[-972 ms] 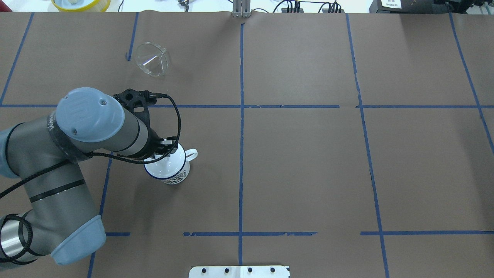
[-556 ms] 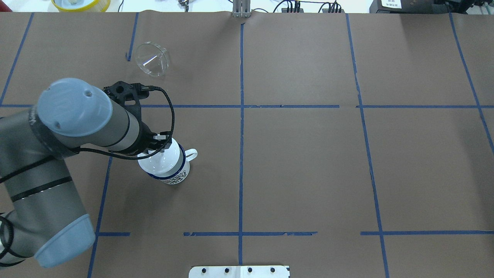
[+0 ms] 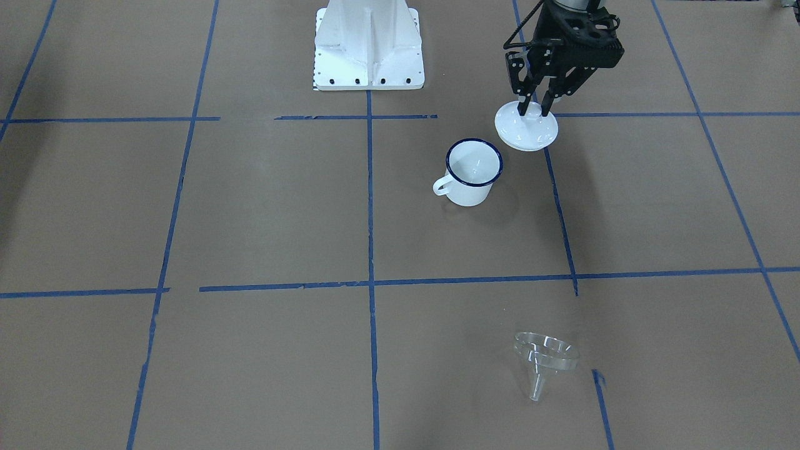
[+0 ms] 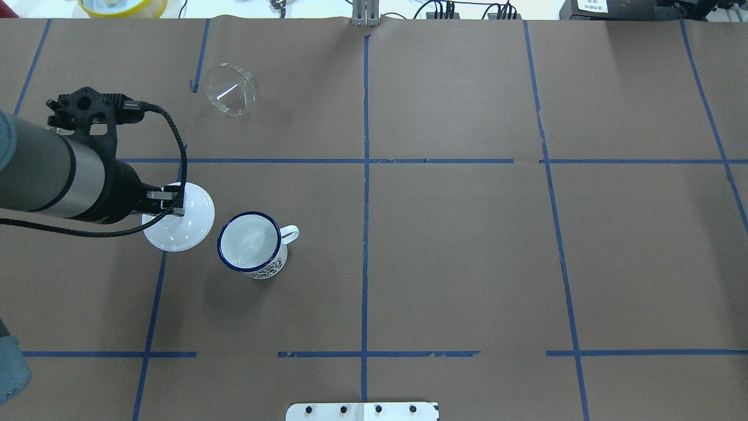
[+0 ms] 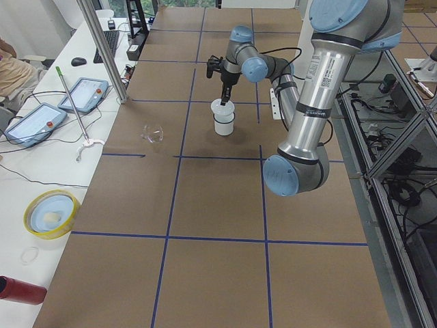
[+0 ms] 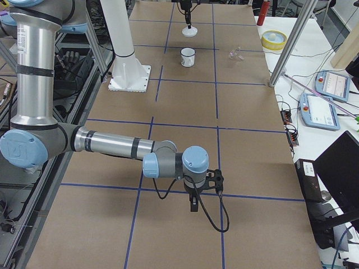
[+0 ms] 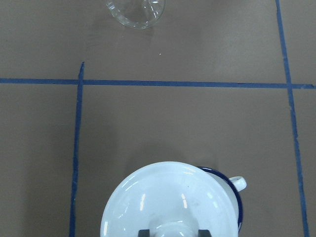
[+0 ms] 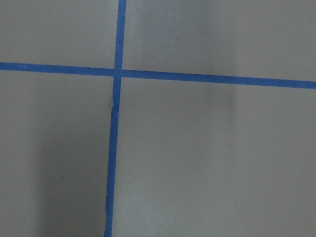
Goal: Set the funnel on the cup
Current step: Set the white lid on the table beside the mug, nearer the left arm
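The white cup point(image 4: 252, 244) with a dark blue rim stands upright and uncovered, handle to the right; it also shows in the front view point(image 3: 473, 172). The clear funnel point(image 4: 231, 89) lies on its side on the far table, also seen in the front view point(image 3: 544, 359) and at the top of the left wrist view point(image 7: 136, 10). My left gripper point(image 4: 169, 202) is shut on the knob of a round white lid point(image 4: 181, 222), held in the air just left of the cup point(image 7: 239, 197). My right gripper point(image 6: 193, 204) shows only in the right side view; it is empty, but I cannot tell whether it is open or closed.
The robot's white base plate point(image 3: 369, 44) sits at the near edge. A yellow-rimmed dish point(image 4: 123, 6) and cables lie beyond the far edge. A metal pole point(image 5: 102, 51) and teach pendants point(image 5: 31, 123) stand on the side bench. Blue tape lines cross the brown table.
My left gripper has carried the white lid off the cup and moved it left. The cup is now uncovered. The funnel has not moved.
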You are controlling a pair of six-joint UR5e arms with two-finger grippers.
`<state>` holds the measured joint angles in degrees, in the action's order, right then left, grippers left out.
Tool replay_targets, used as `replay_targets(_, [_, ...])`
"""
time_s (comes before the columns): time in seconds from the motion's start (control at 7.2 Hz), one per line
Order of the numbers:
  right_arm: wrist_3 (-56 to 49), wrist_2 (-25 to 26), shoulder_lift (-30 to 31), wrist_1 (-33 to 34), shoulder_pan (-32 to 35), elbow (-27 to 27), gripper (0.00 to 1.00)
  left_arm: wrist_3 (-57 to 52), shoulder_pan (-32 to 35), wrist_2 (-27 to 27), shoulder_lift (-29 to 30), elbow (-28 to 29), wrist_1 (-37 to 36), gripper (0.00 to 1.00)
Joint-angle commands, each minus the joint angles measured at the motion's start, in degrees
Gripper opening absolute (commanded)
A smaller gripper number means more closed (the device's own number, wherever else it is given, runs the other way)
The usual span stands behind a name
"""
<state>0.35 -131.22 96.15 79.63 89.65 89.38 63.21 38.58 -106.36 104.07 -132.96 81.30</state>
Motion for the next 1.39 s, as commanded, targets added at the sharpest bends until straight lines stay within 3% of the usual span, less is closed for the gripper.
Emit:
replay_targets(0.0, [0.0, 0.0, 0.0, 0.0, 0.0, 0.0, 1.0, 0.0, -0.6, -0.1, -8.7, 4.2, 15.5, 0.0])
replay_targets(0.42, [0.0, 0.0, 0.0, 0.0, 0.0, 0.0, 1.0, 1.6, -4.6, 0.7, -8.7, 16.6, 24.9, 0.0])
replay_targets(1.11, [0.0, 0.0, 0.0, 0.0, 0.0, 0.0, 1.0, 1.8, -6.8, 0.8, -8.8, 19.3, 25.9, 0.01])
replay_targets(1.25, [0.0, 0.0, 0.0, 0.0, 0.0, 0.0, 1.0, 1.9, -6.8, 0.8, -8.8, 19.4, 25.9, 0.14])
